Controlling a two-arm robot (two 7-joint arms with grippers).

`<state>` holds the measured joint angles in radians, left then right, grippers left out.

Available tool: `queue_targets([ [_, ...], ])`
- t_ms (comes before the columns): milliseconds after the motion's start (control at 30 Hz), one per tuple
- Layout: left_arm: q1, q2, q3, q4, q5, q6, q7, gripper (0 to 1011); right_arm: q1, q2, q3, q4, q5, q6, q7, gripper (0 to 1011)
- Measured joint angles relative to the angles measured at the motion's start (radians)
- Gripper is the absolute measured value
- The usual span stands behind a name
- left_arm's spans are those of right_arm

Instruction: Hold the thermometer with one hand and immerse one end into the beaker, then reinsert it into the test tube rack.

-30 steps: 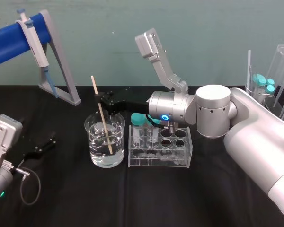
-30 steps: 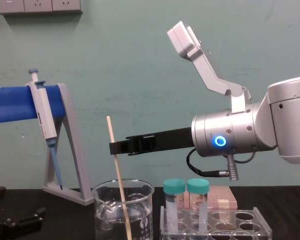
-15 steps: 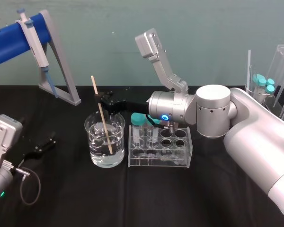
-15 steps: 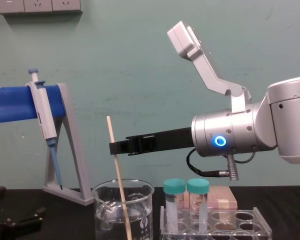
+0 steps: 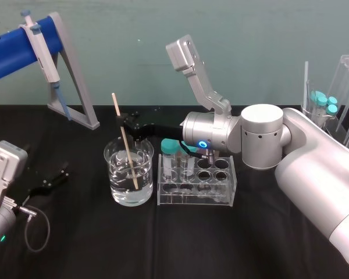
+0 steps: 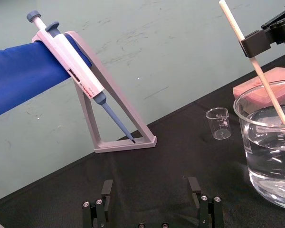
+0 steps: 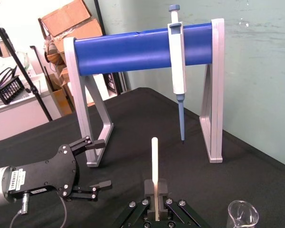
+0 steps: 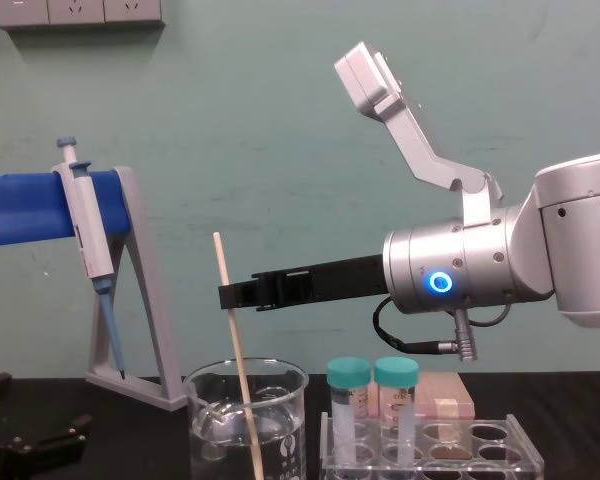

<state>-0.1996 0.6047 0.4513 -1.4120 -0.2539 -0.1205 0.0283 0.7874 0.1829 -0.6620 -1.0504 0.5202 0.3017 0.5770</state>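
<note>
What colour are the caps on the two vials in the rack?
The caps are teal; the chest view shows them best.

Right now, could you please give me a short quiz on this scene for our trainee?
1. True or false: the thermometer has its lower end in the liquid in the beaker.
2. Fill in: the left gripper, parked low on the robot's left, is ____.
3. Which one holds the thermometer? A left gripper; B right gripper; C neither.
Key: 1 true; 2 open; 3 B.
</note>
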Motion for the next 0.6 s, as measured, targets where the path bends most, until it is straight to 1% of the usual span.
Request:
queue_targets([
  [600,0.000,0.000,0.000,0.000,0.000,0.000,0.000,1004,0.000,0.000,0.000,0.000,0.000,0.000,0.000,41],
])
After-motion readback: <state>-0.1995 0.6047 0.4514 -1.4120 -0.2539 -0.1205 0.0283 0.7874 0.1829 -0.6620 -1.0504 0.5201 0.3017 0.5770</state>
